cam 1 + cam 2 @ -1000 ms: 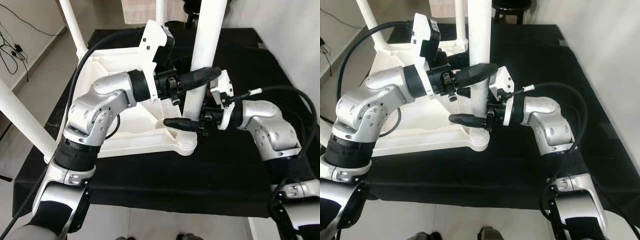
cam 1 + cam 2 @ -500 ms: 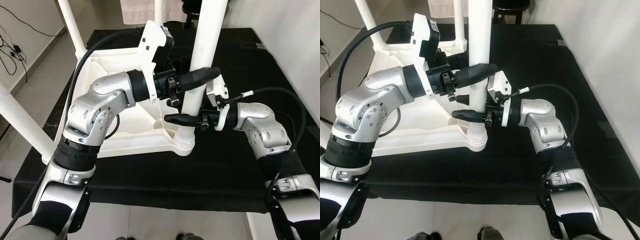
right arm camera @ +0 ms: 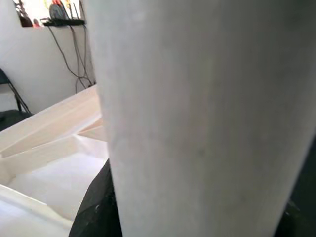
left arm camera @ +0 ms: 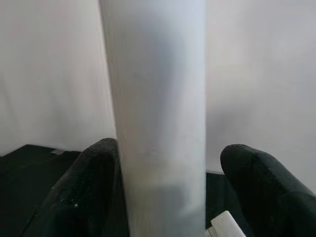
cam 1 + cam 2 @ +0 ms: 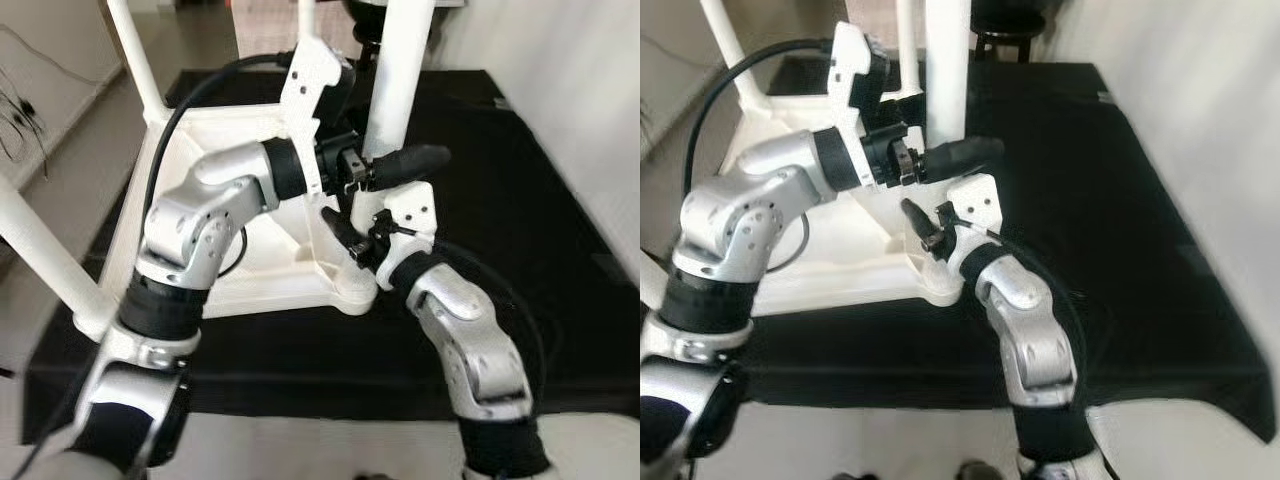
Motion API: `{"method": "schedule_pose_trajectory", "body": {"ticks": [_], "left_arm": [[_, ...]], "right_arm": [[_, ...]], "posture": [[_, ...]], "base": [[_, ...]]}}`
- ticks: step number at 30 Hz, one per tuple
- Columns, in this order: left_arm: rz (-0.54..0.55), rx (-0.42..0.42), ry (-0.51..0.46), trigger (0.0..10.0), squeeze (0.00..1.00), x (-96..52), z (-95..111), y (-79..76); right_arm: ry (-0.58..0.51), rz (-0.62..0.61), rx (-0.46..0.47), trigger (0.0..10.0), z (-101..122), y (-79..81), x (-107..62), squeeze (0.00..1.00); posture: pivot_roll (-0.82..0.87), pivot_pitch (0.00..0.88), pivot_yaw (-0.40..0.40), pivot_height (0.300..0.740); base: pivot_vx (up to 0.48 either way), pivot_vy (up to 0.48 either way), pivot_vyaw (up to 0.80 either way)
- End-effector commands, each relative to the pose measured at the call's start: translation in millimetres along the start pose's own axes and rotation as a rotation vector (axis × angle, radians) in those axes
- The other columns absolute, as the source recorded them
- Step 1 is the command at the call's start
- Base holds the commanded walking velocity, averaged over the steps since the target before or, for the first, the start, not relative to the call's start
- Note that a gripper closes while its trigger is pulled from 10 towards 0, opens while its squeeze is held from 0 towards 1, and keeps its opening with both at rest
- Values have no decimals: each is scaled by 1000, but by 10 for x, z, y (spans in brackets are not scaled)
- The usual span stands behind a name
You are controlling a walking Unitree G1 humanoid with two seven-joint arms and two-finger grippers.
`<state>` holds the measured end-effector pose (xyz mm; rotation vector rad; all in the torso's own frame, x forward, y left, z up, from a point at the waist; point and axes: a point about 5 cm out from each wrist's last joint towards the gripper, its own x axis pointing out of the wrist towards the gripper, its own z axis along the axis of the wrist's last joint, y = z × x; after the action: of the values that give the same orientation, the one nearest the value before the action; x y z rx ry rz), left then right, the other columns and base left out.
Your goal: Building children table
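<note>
Gripping table leg (image 5: 392, 95), both tools crossed.

A white plastic children's table top (image 5: 240, 215) lies upside down on a black-covered bench (image 5: 520, 200), its ribbed underside facing up. Round white legs stand upright from its corners. The near corner leg (image 5: 393, 85) rises from a round socket (image 5: 352, 293) at the top's front edge. Two more white legs (image 5: 135, 55) stand along the left side, one at the far corner and one nearer.
</note>
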<state>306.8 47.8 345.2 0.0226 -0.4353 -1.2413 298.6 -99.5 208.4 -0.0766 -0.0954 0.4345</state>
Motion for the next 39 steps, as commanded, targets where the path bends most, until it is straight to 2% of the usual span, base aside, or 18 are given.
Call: {"method": "schedule_pose_trajectory", "body": {"ticks": [1, 7, 8, 9, 23, 24, 25, 26, 27, 28, 29, 31, 32, 33, 34, 35, 36, 39], "left_arm": [[-24, -3, -5, 10000, 0, 37, 23, -21], [-26, -4, -10, 10000, 0, 52, 17, -14], [-25, -5, -12, 8353, 0, 50, 16, -11], [-29, -10, -15, 0, 0, 51, 14, -13], [-40, -39, -38, 0, 0, 52, 32, -13], [-41, -44, -43, 0, 0, 56, 32, -19], [-41, -44, -43, 0, 0, 56, 32, -19], [-44, -47, -45, 0, 0, 61, 27, -28], [-44, -47, -45, 0, 0, 61, 27, -28], [-49, -51, -46, 0, 0, 68, 18, -42], [-49, -51, -46, 0, 0, 68, 18, -42], [-54, -53, -48, 0, 0, 73, 15, -47], [-56, -53, -49, 0, 0, 75, 15, -49], [-56, -53, -49, 0, 0, 75, 15, -49], [-57, -54, -49, 0, 0, 80, 13, -50], [-59, -55, -50, 0, 0, 83, 10, -51], [-61, -56, -50, 0, 0, 87, 7, -52], [-63, -57, -49, 0, 0, 88, 2, -55]], "right_arm": [[202, -25, 41, 0, -390, -8, -51, 0], [202, -22, 34, 0, -392, -49, -6, 0], [198, -16, 31, 0, -381, -49, 4, 0], [197, -18, 30, 0, -367, -41, 4, 0], [187, -81, 21, 0, -240, -27, -16, 0], [147, -56, 18, 10000, -167, -54, 26, 0], [147, -56, 18, 10000, -167, -54, 26, 0], [88, 51, 39, 10000, -61, -40, 75, 996], [88, 51, 39, 10000, -61, -40, 75, 996], [-17, 282, 51, 10000, 159, -14, 133, 1000], [-17, 282, 51, 10000, 159, -14, 133, 1000], [-78, 492, 20, 10000, 338, -44, 153, 1000], [-89, 559, 3, 10000, 392, -76, 157, 1000], [-89, 559, 3, 10000, 392, -76, 157, 1000], [-93, 621, -74, 10000, 436, -156, 179, 1000], [-77, 686, -124, 10000, 456, -217, 187, 149], [-66, 723, -185, 10000, 472, -275, 222, 0], [-49, 768, -195, 10000, 482, -314, 272, 0]], "posture": [[-249, 150, -10, 740], [-262, 140, -13, 740], [-262, 140, -12, 740], [-262, 140, -12, 740], [-266, 136, -13, 740], [-267, 134, -13, 740], [-267, 134, -13, 740], [-265, 134, -14, 740], [-265, 134, -14, 740], [-267, 133, -15, 740], [-267, 133, -15, 740], [-267, 133, -15, 740], [-266, 133, -16, 740], [-266, 133, -16, 740], [-260, 134, -16, 740], [-261, 134, -15, 740], [-257, 134, -14, 740], [-253, 135, -12, 740]], "base": [[0, 0, 0], [0, 0, 0], [0, 0, 0], [0, 0, 0], [0, 0, 0], [0, 0, 0], [0, 0, 0], [0, 0, 0], [0, 0, 0], [0, 0, 0], [0, 0, 0], [0, 0, 0], [0, 0, 0], [0, 0, 0], [0, 0, 0], [0, 0, 0], [0, 0, 0], [0, 0, 0]]}}
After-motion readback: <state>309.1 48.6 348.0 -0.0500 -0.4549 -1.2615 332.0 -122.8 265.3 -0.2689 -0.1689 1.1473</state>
